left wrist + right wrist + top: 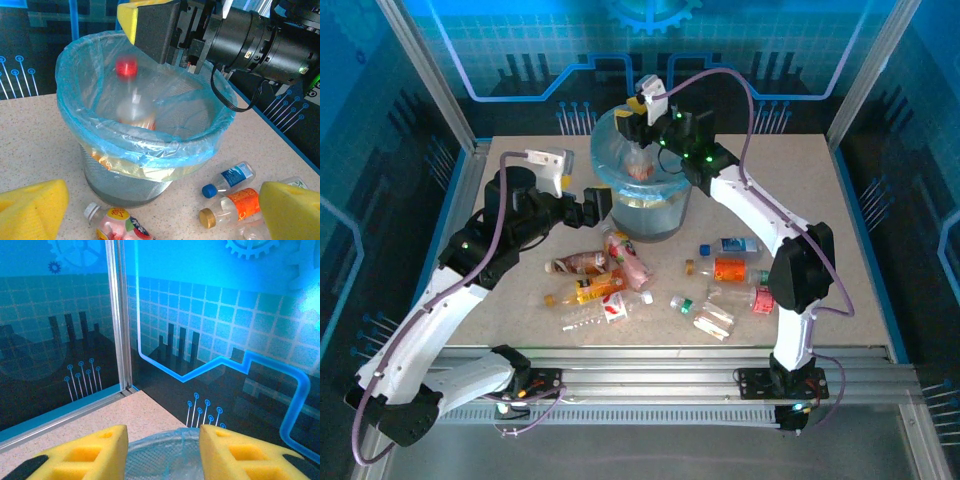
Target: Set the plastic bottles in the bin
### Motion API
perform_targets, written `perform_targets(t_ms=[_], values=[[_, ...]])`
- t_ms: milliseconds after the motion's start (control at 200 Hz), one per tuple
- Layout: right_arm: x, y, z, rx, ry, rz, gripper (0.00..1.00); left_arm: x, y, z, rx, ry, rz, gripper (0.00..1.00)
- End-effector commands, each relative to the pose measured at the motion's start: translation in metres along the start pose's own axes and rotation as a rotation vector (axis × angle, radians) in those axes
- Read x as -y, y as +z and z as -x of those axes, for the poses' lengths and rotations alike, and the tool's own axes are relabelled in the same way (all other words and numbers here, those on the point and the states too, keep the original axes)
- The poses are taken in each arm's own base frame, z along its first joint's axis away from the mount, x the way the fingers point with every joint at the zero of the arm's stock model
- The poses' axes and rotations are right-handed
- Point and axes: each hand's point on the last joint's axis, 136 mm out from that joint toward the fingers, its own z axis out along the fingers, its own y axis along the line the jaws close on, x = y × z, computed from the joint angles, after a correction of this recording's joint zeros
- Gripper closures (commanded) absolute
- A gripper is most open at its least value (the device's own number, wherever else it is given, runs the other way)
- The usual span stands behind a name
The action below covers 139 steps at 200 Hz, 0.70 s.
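Right hand (pixel 162 450) hangs over bin (pixel 150 152), yellow pads parted a little, nothing between them. Red-capped bottle (pixel 131 102) falls into the bin's blue liner, blurred, cap up. Orange-yellow shapes show low through the bin wall; can't tell what. Left hand (pixel 160 212) gapes wide and empty beside the bin. Blue-capped bottle (pixel 227 179), orange-label bottle (pixel 235 205) and pink-label bottle (pixel 117 225) lie on desk (pixel 800 180) near the bin's base.

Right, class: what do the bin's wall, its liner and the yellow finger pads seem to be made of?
Bin wall: grey mesh by its grid texture; metal or plastic, unclear. Liner: thin translucent blue plastic film, glossy and creased over the rim. Finger pads: matt yellow foam, probably, with soft-looking edges.
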Motion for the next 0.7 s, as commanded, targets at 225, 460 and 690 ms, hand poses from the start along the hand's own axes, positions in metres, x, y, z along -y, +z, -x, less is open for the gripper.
perform_targets(t_ms=[225, 460, 690], values=[[-0.021, -0.033, 0.069, 0.117, -0.020, 0.039, 0.59, -0.005, -0.008, 0.010, 0.054, -0.028, 0.014, 0.01], [-0.046, -0.068, 0.107, 0.103, -0.014, 0.062, 0.58, -0.006, -0.011, 0.010, 0.049, -0.020, 0.020, 0.02], [-0.071, -0.137, 0.084, -0.053, 0.046, 0.069, 0.49, -0.006, -0.009, -0.009, -0.009, -0.006, 0.010, 0.03]])
